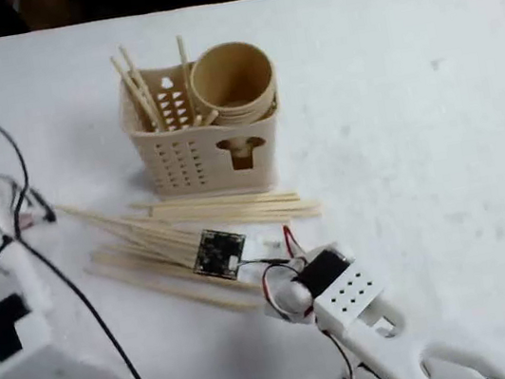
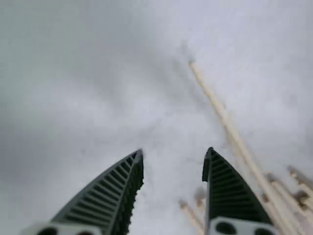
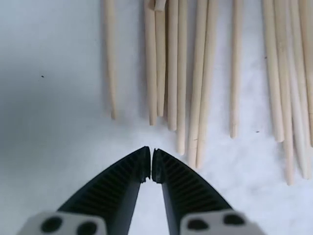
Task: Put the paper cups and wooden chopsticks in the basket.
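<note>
A cream slotted basket (image 1: 192, 160) stands at the table's far middle. Stacked paper cups (image 1: 233, 79) sit in its right half, and several wooden chopsticks (image 1: 143, 89) stand upright in its left half. Many more chopsticks (image 1: 208, 214) lie loose on the table in front of the basket. My right arm (image 1: 346, 295) hangs over their near side. Its gripper (image 3: 151, 154) is shut on nothing, just short of the chopstick ends (image 3: 186, 73). At the left edge, my left gripper (image 2: 174, 152) is open above bare table, with chopstick tips (image 2: 230, 122) beside it.
The white left arm (image 1: 5, 325) and its black cables (image 1: 41, 252) take up the table's left edge. White tabletop (image 1: 434, 122) stretches to the right of the basket.
</note>
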Controlling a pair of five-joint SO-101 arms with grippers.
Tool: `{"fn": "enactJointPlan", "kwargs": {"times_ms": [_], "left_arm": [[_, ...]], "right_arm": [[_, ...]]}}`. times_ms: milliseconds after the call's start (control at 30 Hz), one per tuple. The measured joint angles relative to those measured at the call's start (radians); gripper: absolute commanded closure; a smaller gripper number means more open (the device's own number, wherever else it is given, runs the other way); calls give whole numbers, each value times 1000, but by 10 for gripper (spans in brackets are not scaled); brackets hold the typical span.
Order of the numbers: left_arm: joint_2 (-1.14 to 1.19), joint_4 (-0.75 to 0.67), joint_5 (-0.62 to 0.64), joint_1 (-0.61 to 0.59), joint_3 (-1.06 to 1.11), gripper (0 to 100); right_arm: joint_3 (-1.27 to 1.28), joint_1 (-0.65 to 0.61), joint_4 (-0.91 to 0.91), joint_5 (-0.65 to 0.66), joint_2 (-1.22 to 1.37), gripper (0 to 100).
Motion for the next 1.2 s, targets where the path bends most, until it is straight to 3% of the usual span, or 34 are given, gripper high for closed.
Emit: {"fn": "enactJointPlan", "kwargs": {"times_ms": [133,300,400,600,1000,1200], "left_arm": [[98,-5,107,77,-109,789],[244,-40,153,112,-169,790],[304,-40,153,112,-204,813],[344,-37,153,120,-256,980],[353,-28,129,115,-334,977],[353,112,74,115,-560,977]], "right_arm": [[0,0,-8,-32,0,981],[0,0,-8,-41,0,981],[0,0,-8,-41,0,981],[0,0,-8,-41,0,981],[0,0,-8,-41,0,981],[0,0,-8,-41,0,981]]}}
